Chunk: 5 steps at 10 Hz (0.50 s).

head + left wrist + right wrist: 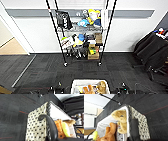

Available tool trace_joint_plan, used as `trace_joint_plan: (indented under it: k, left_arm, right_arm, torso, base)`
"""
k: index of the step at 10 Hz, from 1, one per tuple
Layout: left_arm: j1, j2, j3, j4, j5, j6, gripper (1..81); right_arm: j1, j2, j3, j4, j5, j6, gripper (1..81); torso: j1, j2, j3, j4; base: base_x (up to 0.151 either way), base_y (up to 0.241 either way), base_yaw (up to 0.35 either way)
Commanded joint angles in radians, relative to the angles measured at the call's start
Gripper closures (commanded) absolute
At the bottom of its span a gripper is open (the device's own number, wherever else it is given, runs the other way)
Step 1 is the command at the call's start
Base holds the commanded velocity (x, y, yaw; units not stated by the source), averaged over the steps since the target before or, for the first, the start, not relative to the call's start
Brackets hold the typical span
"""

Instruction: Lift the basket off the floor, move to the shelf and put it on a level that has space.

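Basket (90,86) — soft toys (120,119) inside | shelf (82,32) — tiers crowded

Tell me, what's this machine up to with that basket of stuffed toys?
The robot has the cream woven basket right in front of it, over the dark carpet floor, with an arm at each end by the rim. Plush toys sit inside its white lining. Straight ahead, against the wall, stands the tall black wire shelf, its lower tiers crowded with toys and boxes.
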Motion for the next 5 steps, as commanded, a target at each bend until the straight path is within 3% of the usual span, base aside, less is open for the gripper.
trace_joint_plan:
  k: [1, 5]
  left_arm:
    - [-0.116, -0.066, 0.039, -0.016, 0.043, 0.003, 81.1]
    - [-0.116, -0.086, 0.095, -0.015, 0.037, 0.003, 81.1]
  right_arm:
    - [0.107, -0.069, 0.054, 0.024, -0.014, 0.006, 81.1]
    - [0.107, -0.087, 0.12, 0.022, 0.007, 0.006, 81.1]
  torso:
    - [-0.061, 0.095, 0.059, 0.0]
    - [-0.153, 0.235, 0.102, 0.0]
  base:
    - [0.0, 0.0, 0.0]
    - [0.0, 0.0, 0.0]
